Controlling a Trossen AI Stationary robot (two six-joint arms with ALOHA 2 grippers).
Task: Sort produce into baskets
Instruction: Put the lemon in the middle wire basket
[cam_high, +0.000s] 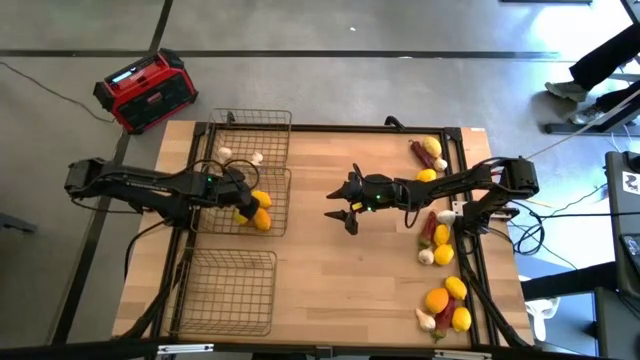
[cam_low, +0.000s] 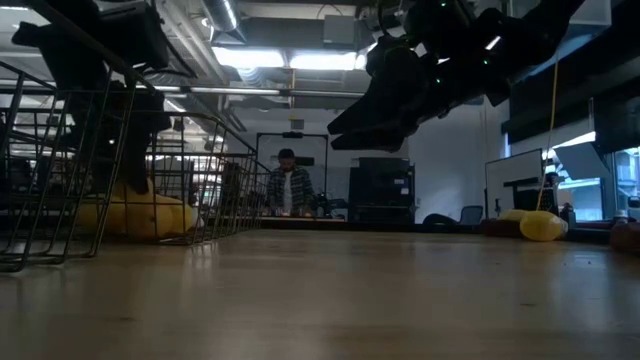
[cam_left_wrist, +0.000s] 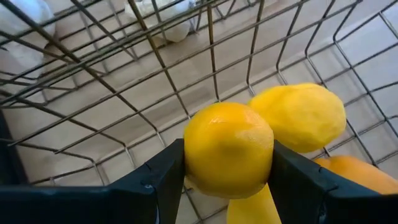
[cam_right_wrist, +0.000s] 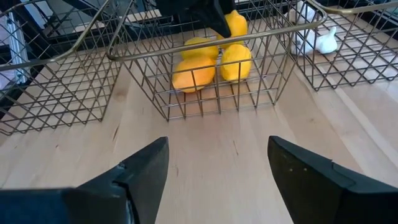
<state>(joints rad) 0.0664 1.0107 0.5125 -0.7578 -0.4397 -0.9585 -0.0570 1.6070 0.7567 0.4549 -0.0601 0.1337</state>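
Observation:
Three wire baskets stand along the table's left side. In the middle basket (cam_high: 270, 185), my left gripper (cam_left_wrist: 228, 163) is shut on a yellow lemon (cam_left_wrist: 228, 146), just above another lemon (cam_left_wrist: 305, 115) and an orange citrus (cam_left_wrist: 357, 174) that lie on the basket floor. The far basket (cam_high: 252, 128) holds garlic bulbs (cam_high: 257, 158). The near basket (cam_high: 232, 290) shows nothing inside. My right gripper (cam_high: 338, 210) hangs open over the middle of the table, holding nothing. My left gripper pinches the lemon by two opposite sides (cam_left_wrist: 189, 155) between its two fingers (cam_left_wrist: 163, 180). The fingers slant down into the basket from above. The lemon is inside the basket walls, over the fruit there (cam_right_wrist: 235, 23); whether it rests on that fruit I cannot tell.
More produce lies along the table's right edge: lemons and chilies at the far right (cam_high: 428, 152), garlic, chili and lemons in the middle (cam_high: 438, 245), citrus and lemons near the front (cam_high: 448, 300). A red-and-black box (cam_high: 145, 90) sits on the floor beyond the far left corner.

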